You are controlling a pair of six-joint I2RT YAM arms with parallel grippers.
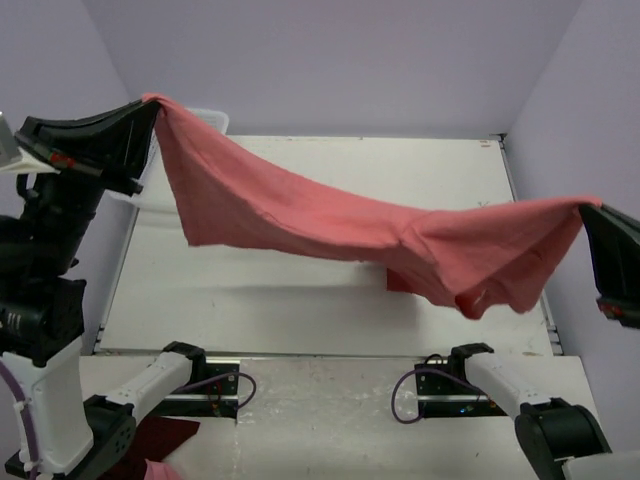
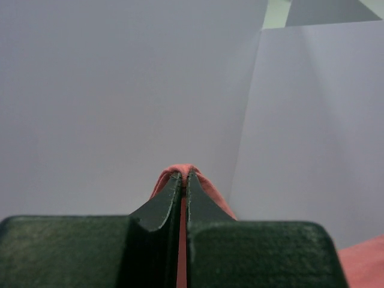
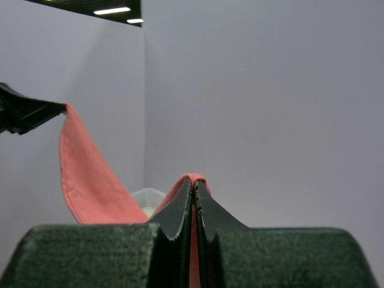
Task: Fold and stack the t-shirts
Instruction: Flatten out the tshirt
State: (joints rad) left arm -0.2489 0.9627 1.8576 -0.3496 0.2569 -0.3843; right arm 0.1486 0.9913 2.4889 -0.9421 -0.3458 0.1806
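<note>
T-shirt (image 1: 330,215) hangs stretched above table (image 1: 300,310), far-left corner to right edge, ends pinched in clamped left gripper (image 2: 183,175) and right gripper (image 3: 193,181); apparently early: unfolded, stacking ahead.

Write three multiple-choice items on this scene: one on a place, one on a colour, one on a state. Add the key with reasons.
1. Where is the t-shirt?
A folded in a pile
B hung in the air between the left claw and the right claw
C crumpled in a heap

2. What colour is the t-shirt?
A salmon-red
B blue
C white

3. The left claw is:
A wide open
B shut on nothing
C shut on the t-shirt

Key:
1 B, since the cloth sags in mid-air from one claw to the other.
2 A, since it looks salmon-red in every view.
3 C, since the left wrist view shows cloth pinched between closed fingers.
</note>
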